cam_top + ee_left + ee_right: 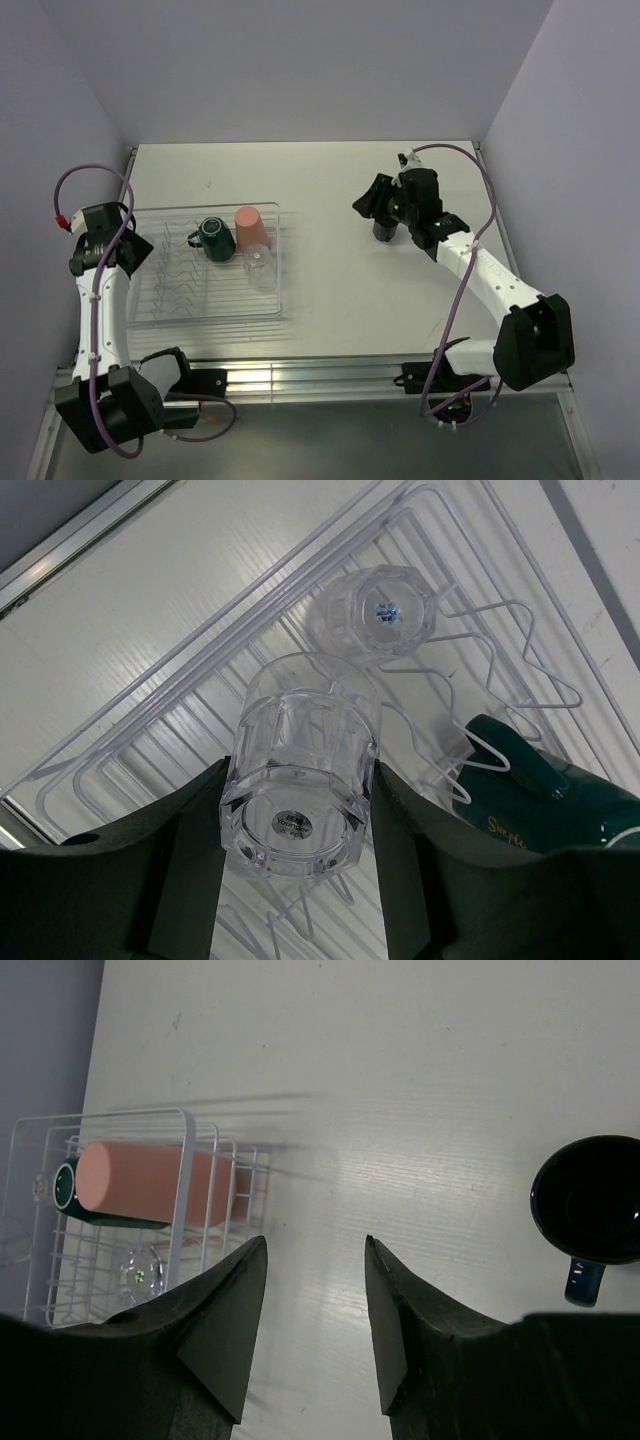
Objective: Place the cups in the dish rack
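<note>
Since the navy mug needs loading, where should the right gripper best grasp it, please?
Probably the rim, from above: the navy mug stands upright, mouth up, so one finger can slip inside the wall away from its handle. The right gripper is open.

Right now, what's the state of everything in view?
left gripper, shut on held glass
held glass, over dish rack
second glass, inverted in rack
teal mug, in rack
pink tumbler, in rack
navy mug, upright on table
right gripper, open, empty
dish rack, partly loaded

Overhead view, wrist close-ups, dish rack (200, 317) shared
</note>
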Robot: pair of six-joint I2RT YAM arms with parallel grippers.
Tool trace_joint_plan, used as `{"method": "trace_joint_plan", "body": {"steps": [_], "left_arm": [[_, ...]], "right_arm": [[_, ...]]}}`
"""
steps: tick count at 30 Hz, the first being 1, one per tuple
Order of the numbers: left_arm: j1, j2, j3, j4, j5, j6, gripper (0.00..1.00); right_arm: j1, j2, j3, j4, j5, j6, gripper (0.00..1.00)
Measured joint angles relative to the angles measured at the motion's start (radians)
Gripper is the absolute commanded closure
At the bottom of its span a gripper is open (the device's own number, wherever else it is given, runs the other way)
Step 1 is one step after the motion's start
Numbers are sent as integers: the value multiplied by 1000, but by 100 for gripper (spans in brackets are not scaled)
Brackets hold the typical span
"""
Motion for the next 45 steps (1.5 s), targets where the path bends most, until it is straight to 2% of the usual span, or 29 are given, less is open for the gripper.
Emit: {"method": "trace_joint_plan", "body": {"steps": [11,35,38,42,45], "left_arm": [[55,44,-35,58,8,-16,100],[93,177,-94,139,46,-42,100],[95,183,-99,145,48,-42,95],[99,199,-109,154,50,-43,84],[102,213,-117,163,55,-45,80]], "right_arm": [[-26,-27,-16,3,-18,0,48],[-47,-28,-29,8,-42,0,48],[-47,-28,-29,8,-45,0,48],[-47,-28,-29,8,-45,0,48],[-47,-28,-29,8,-45,0,48]]}}
